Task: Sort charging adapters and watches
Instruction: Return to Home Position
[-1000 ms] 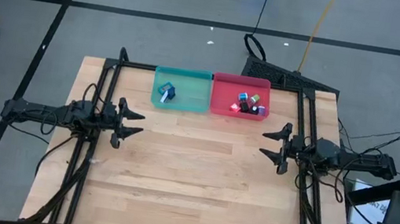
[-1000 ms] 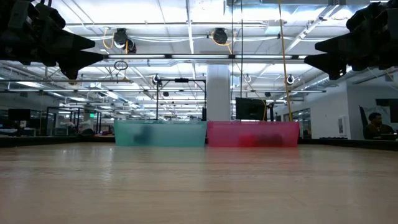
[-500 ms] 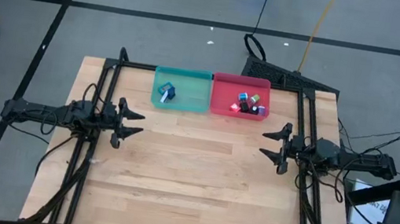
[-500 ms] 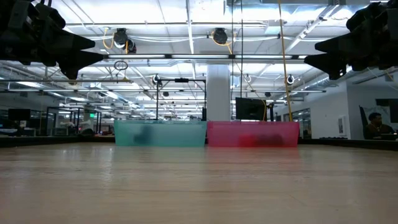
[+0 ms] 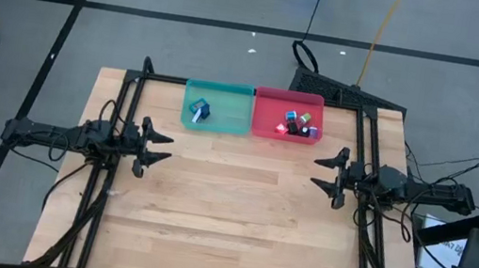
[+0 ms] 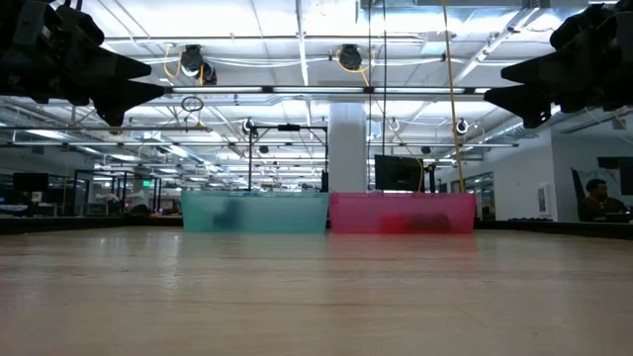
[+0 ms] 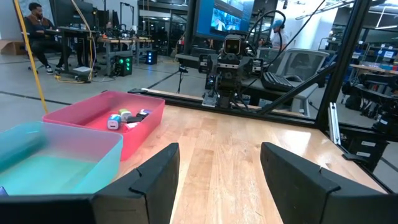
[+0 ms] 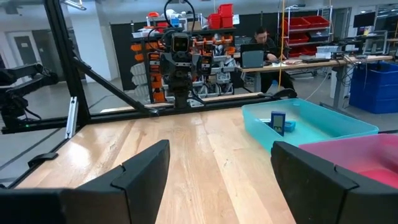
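Note:
Several charging adapters point(image 5: 297, 123), small coloured cubes, lie in the pink tray point(image 5: 262, 126) at the table's far side; they also show in the left wrist view point(image 7: 124, 117). The watches point(image 5: 198, 109), teal pieces with dark faces, lie in the teal tray point(image 5: 232, 121) beside it; one stands upright in the right wrist view point(image 8: 278, 122). My left gripper point(image 5: 160, 145) is open and empty above the table's left part. My right gripper point(image 5: 323, 173) is open and empty above the right part.
The two trays stand side by side at the far edge, touching. Bare wooden tabletop point(image 5: 238, 210) spreads between the two grippers and toward the near edge. Black frame rails point(image 5: 109, 181) run along the left and right sides. People sit at desks beyond the table.

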